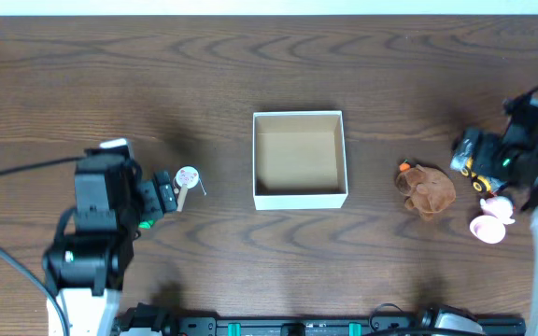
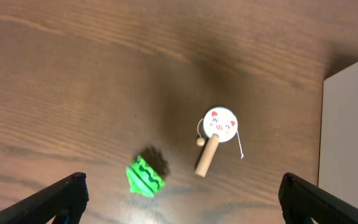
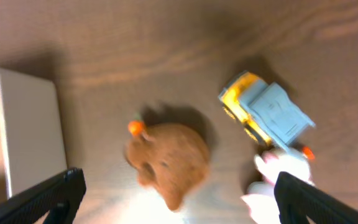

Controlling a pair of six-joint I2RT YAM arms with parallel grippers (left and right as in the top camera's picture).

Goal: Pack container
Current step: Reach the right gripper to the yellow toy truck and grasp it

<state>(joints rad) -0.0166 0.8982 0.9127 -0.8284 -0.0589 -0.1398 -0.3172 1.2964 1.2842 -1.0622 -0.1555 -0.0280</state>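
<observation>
The container, a shallow white box with a tan inside, sits at the table's middle and holds nothing; its wall shows in the left wrist view and the right wrist view. My left gripper is open above a green toy and a small white drum rattle with a wooden handle, also in the overhead view. My right gripper is open above a brown plush, near a yellow and blue toy truck and a pink and white toy.
The brown plush lies right of the container, with the truck and pink toy further right by the right arm. A black rail runs along the table's front edge.
</observation>
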